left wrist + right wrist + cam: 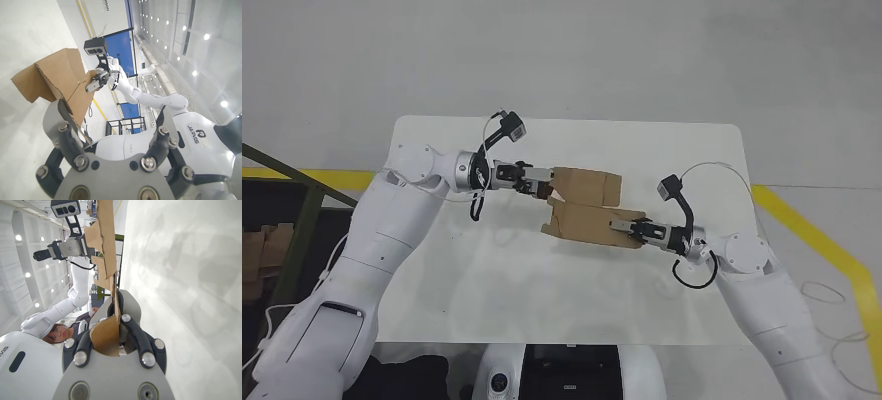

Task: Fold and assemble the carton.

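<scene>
The right hand [114, 302] clamps the carton [108, 247] edge beside the table [179, 275].

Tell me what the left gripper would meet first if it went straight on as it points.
Probably the brown corrugated cardboard carton: its edge seems to lie against one finger of the open left gripper.

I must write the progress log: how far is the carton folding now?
Done: the carton is held above the table and partly bent along its creases. In hand: the right hand is shut on one edge; the open left hand has one finger against the opposite edge. Remaining: flaps hang loose, and no box shape is closed yet.
</scene>
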You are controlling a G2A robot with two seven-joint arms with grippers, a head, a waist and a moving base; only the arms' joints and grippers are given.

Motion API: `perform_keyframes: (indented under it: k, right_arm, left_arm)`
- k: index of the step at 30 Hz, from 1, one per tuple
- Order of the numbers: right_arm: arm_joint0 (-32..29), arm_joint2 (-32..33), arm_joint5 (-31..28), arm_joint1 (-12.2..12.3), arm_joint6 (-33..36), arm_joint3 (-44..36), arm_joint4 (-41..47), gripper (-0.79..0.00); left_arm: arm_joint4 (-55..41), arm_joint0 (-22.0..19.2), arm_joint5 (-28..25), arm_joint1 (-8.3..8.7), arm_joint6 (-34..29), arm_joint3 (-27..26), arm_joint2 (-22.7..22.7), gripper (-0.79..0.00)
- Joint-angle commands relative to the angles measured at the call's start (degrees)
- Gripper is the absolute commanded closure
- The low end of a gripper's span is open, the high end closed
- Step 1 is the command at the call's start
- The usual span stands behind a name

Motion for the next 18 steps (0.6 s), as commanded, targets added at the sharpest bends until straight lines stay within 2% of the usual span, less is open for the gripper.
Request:
perform_keyframes:
  k: [1,10,18]
  right_arm:
    - [0.1,-0.1,0.0,0.0,0.2,0.0,0.2,0.000]
    - [0.1,-0.2,-0.4,0.1,0.9,-0.1,1.2,0.000]
    - [0.3,-0.7,-0.5,0.1,0.9,-0.1,1.7,0.000]
  left_arm:
    - [0.4,-0.2,-0.2,-0.12,0.6,0.1,0.3,-0.785]
    - [2.1,-1.7,-0.7,-0.32,1.9,1.3,0.2,-0.785]
    - [2.1,-1.2,-0.2,-0.47,1.3,0.0,0.8,-0.785]
